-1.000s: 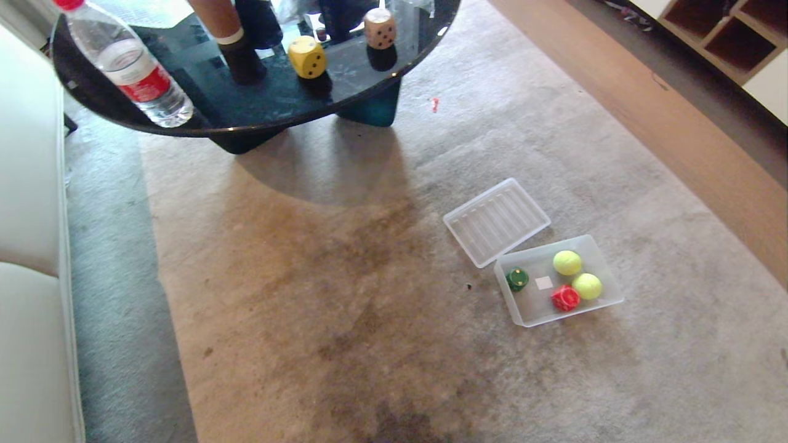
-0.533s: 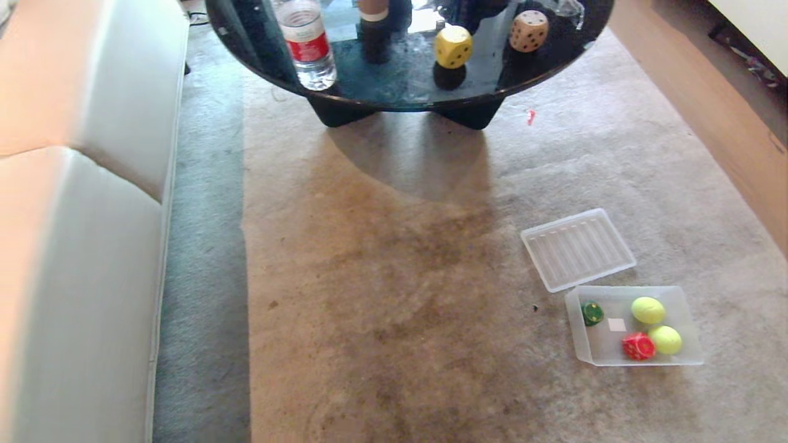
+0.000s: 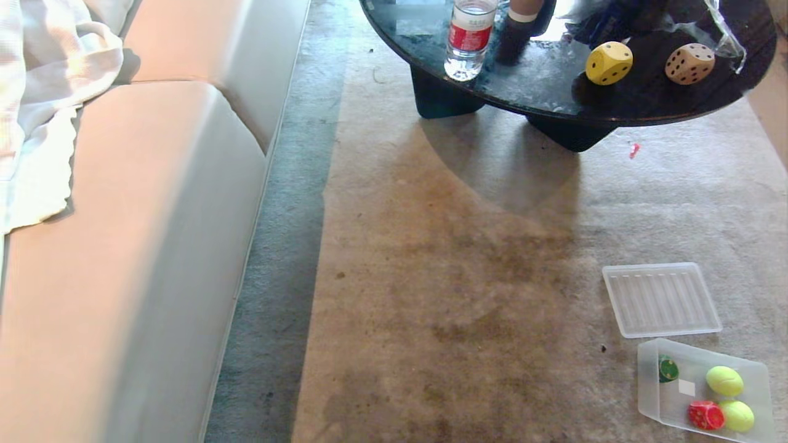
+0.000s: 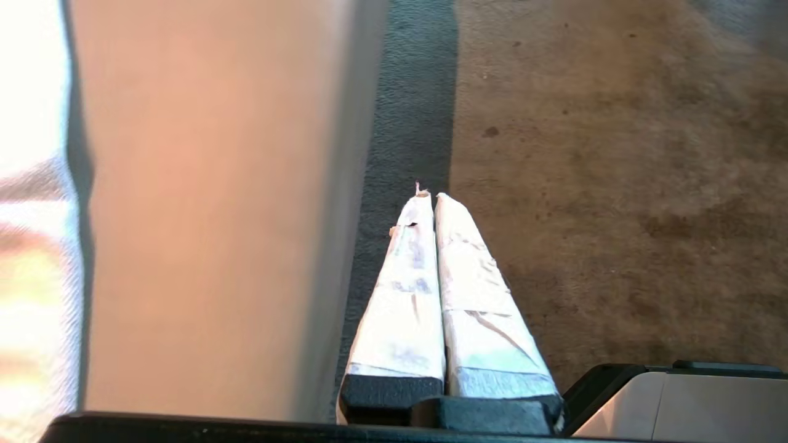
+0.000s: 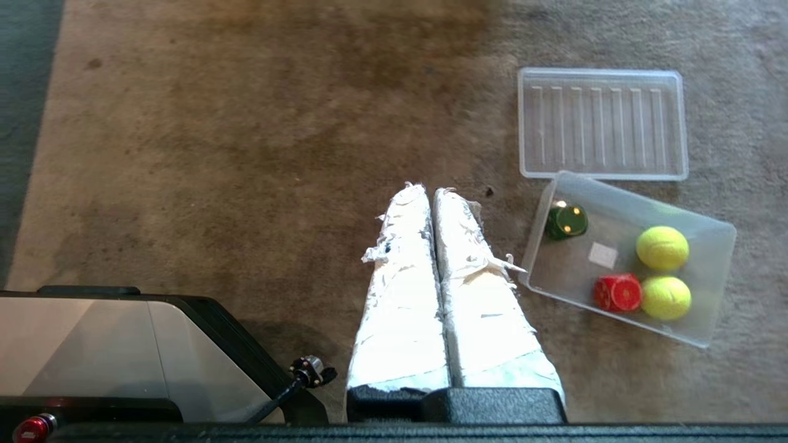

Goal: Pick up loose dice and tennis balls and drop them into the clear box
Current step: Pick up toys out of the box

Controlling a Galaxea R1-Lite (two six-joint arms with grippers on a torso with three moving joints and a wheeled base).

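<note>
The clear box (image 3: pixel 652 394) (image 5: pixel 615 203) lies on the carpet at the lower right. Inside it are a green die (image 3: pixel 667 369) (image 5: pixel 566 221), a red die (image 3: pixel 705 415) (image 5: pixel 618 293) and two tennis balls (image 3: pixel 724 381) (image 5: pixel 662 248). A yellow die (image 3: pixel 608 63) and a tan die (image 3: pixel 689 63) stand on the dark round table (image 3: pixel 542 92) at the top. Neither arm shows in the head view. My right gripper (image 5: pixel 430 189) is shut and empty above the carpet, beside the box. My left gripper (image 4: pixel 431 195) is shut and empty near the sofa's edge.
A ribbed translucent lid (image 3: pixel 661 299) lies just beyond the box. A water bottle (image 3: pixel 468 37) and a brown object with a white base are on the table. A pale sofa (image 3: pixel 123 246) with a white cloth (image 3: pixel 43 104) fills the left side.
The whole head view has swung: table, lid and box slid toward the right and lower right, and the sofa now fills the left. The things themselves have not moved.
</note>
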